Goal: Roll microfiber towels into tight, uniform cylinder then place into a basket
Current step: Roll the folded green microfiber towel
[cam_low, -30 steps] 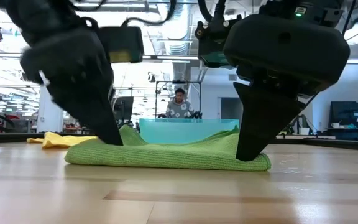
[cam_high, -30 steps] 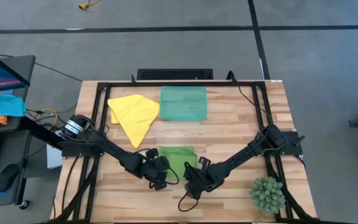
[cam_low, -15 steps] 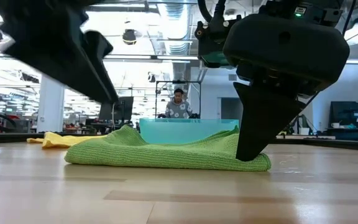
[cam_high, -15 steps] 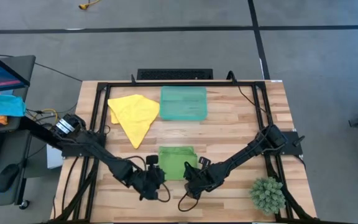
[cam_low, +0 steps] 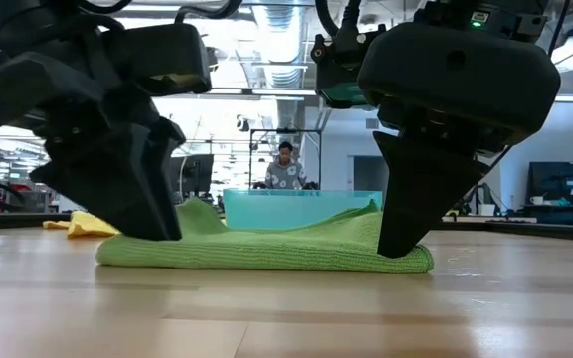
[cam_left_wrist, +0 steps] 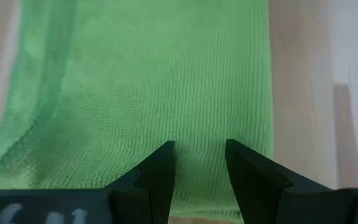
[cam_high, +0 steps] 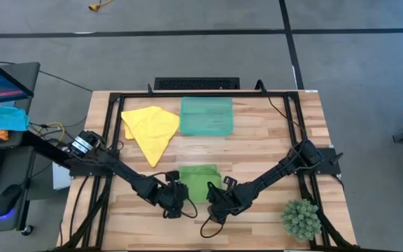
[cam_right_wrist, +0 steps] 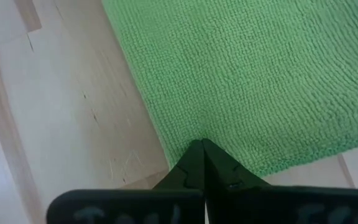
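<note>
Wooden table [cam_high: 257, 147] holds it all, you're early: yellow towel [cam_high: 151, 129] lies unrolled at far left, teal basket [cam_high: 206, 115] beside it sits empty. Green towel [cam_high: 200, 180] is folded flat near the front edge, not rolled. Left gripper [cam_left_wrist: 199, 163] at its left end, fingers apart over cloth; right gripper [cam_right_wrist: 202, 163] pinched shut on the right corner. Both rolls and placing remain
</note>
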### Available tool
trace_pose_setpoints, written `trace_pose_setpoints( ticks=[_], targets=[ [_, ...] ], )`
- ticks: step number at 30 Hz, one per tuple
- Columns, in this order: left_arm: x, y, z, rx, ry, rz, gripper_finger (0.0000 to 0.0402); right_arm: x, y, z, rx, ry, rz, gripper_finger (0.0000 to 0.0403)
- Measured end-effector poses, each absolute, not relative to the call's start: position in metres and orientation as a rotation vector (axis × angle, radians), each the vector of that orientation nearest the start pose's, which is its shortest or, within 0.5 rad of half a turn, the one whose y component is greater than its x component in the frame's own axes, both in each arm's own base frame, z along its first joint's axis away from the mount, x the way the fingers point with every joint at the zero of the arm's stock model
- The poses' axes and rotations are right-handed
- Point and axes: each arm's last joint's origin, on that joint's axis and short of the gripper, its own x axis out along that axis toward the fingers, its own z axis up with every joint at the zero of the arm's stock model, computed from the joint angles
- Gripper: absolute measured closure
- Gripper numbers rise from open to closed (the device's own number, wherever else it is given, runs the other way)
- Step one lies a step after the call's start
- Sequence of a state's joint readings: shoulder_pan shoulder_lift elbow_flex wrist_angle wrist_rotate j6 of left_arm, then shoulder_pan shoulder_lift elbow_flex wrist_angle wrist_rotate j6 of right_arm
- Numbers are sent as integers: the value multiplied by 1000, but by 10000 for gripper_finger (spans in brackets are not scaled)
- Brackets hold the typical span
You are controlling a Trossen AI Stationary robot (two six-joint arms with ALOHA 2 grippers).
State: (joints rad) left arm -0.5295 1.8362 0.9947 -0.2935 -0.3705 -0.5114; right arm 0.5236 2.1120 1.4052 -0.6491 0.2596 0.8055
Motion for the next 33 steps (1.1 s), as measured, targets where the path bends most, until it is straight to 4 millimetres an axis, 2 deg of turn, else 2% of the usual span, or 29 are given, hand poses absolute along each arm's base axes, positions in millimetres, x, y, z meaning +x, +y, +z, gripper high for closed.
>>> trace_pose_setpoints(
  ticks=[9, 17, 33],
  targets=[
    [292, -159, 128, 31, 1066, 144, 265, 351, 195, 123, 182, 1225, -286, 391],
    [290, -166, 133, 124, 1055, 128, 265, 351, 197, 123, 170, 1217, -281, 379],
    [287, -199, 168, 276, 982, 166, 265, 354, 217, 139, 38, 1145, -249, 371]
  ],
)
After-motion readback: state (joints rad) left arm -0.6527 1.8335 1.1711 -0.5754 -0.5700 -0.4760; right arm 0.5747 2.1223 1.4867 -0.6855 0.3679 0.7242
